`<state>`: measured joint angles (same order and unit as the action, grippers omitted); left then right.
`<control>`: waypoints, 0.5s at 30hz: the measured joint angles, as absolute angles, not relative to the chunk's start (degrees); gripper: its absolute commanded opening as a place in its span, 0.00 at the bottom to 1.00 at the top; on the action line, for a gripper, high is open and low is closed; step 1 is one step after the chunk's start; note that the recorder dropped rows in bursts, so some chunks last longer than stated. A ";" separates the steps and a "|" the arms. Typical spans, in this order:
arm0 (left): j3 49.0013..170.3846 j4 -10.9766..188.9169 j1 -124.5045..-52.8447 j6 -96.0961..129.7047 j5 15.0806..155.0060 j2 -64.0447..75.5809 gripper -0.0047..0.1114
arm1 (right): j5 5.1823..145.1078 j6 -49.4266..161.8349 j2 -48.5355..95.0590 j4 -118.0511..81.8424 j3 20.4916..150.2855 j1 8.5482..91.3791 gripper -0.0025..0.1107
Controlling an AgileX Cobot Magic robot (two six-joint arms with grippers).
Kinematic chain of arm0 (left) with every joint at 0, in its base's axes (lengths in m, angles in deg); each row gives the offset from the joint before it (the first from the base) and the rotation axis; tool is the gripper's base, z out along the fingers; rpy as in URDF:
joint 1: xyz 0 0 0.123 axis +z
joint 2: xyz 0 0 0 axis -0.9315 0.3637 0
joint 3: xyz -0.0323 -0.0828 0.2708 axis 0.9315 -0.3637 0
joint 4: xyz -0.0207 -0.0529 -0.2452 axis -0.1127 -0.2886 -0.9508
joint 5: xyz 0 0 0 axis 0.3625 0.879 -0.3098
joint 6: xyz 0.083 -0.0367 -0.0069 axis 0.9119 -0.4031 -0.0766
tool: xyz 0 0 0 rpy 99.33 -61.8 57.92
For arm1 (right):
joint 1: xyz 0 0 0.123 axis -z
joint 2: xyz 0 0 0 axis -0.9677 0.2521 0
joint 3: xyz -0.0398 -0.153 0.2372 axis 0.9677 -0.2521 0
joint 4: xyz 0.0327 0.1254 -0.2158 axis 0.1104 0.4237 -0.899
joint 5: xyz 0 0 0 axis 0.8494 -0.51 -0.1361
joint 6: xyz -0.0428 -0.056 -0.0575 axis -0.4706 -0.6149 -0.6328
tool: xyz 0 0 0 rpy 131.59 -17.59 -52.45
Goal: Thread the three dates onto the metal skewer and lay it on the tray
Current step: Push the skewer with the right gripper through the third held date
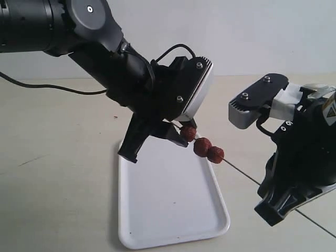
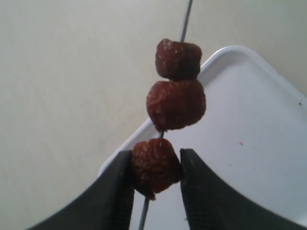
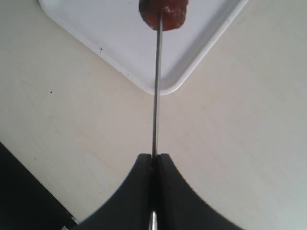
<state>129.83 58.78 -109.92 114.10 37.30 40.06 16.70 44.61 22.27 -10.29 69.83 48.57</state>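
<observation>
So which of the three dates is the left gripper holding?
The end date, farthest from the right gripper; the other two sit untouched along the skewer.

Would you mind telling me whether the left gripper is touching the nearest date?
Touching: the left wrist view shows both fingers pressed against the sides of the date.

The three dates [image 2: 175, 104] are dark reddish-brown with wrinkled, mottled skin. The metal skewer [image 3: 155, 96] is plain grey. The tray [image 1: 173, 210] is white with a few tiny dark specks, the tabletop [image 1: 52, 184] pale beige. The left gripper [image 2: 156, 165] and right gripper [image 3: 154, 160] are black.
</observation>
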 measured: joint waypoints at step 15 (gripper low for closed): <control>129.83 58.08 -109.92 114.20 37.30 40.06 0.33 | 16.88 44.61 22.27 -10.50 70.05 48.57 0.02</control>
<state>129.83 58.08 -109.92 114.20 37.30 40.06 16.88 44.61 22.27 -10.50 70.05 48.57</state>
